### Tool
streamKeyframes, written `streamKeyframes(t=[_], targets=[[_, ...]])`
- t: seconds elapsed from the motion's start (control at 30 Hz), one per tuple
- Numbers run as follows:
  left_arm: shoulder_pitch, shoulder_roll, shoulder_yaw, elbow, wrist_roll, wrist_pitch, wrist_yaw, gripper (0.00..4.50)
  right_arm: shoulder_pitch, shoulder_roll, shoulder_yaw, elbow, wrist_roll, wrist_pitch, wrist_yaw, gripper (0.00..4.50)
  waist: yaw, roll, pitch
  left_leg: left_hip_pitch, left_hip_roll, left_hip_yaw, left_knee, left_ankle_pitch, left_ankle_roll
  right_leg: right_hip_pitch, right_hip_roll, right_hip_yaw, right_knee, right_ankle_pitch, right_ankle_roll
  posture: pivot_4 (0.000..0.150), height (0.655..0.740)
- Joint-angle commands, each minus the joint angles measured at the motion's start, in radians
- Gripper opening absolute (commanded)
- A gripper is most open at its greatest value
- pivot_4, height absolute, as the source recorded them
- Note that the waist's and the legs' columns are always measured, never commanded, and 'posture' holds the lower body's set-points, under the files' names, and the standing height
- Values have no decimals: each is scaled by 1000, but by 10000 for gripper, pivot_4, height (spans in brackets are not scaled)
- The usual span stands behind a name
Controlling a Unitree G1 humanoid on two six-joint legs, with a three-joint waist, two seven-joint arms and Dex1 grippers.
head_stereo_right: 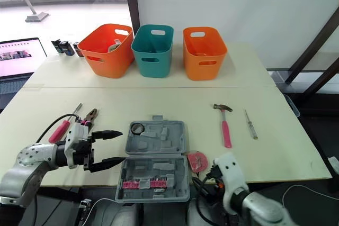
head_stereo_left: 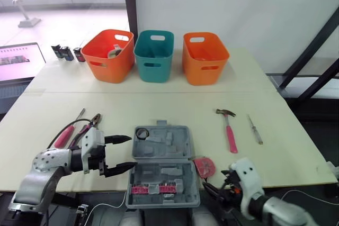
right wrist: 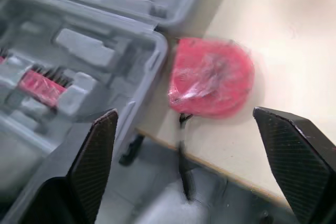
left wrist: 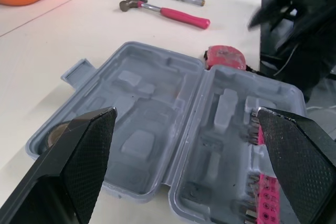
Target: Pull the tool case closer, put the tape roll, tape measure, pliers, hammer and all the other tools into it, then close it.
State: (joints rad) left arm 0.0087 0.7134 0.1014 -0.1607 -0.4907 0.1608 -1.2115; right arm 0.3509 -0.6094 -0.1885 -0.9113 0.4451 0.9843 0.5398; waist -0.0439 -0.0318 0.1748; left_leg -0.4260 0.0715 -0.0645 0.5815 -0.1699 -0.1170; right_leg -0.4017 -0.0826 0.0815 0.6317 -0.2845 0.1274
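grey tool case [head_stereo_left: 161,165] lying open at the near edge of the table [head_stereo_left: 159,104], a claw on either side of it.

i see the case as two moulded grey trays hinged flat, the nearer one overhanging the table's edge and holding a pink strip of bits [head_stereo_left: 153,188]; a small dark ring, the tape roll [head_stereo_left: 142,133] as far as i can tell, sits in the far tray's left corner. the red tape measure [head_stereo_left: 204,166] lies just beside the case's right side, at the near edge. the pink-handled hammer [head_stereo_left: 229,128] lies farther right, the pliers [head_stereo_left: 87,125] off to the left. my left gripper [head_stereo_left: 131,152] reaches in level from the left, fingers spread, tips just beside the case. my right gripper [right wrist: 184,114] hangs low off the near edge by the tape measure, fingers spread wide.
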Motion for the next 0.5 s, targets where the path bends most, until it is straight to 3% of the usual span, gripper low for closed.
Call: streamKeyframes(t=[0.03,0.13,0.23,0.5], targets=[[6,2,6,-22,-7,-13,-4,45000,-108,-211,-40,115,33,-194,302,44294,1,0,0,1,0,0,0,0,0,1,0,0,0,0,0,1500,7400],[7,5,5,-22,-7,-15,-12,45000,-177,-364,27,275,-33,-416,506,44294,7,0,0,1,0,-1,-1,0,1,1,0,-1,0,-1,1,1500,7400],[11,15,12,-27,-9,-19,-23,45000,-362,-467,218,496,-167,-697,736,44294,4,1,1,0,0,0,-1,-1,2,1,0,-1,-1,-2,3,1500,7400],[92,46,42,-103,-26,-36,-58,45000,-766,-342,547,923,-414,-1101,952,44294,-2,3,2,1,0,-1,-1,-1,2,1,1,-1,1,-1,4,1500,7400]])
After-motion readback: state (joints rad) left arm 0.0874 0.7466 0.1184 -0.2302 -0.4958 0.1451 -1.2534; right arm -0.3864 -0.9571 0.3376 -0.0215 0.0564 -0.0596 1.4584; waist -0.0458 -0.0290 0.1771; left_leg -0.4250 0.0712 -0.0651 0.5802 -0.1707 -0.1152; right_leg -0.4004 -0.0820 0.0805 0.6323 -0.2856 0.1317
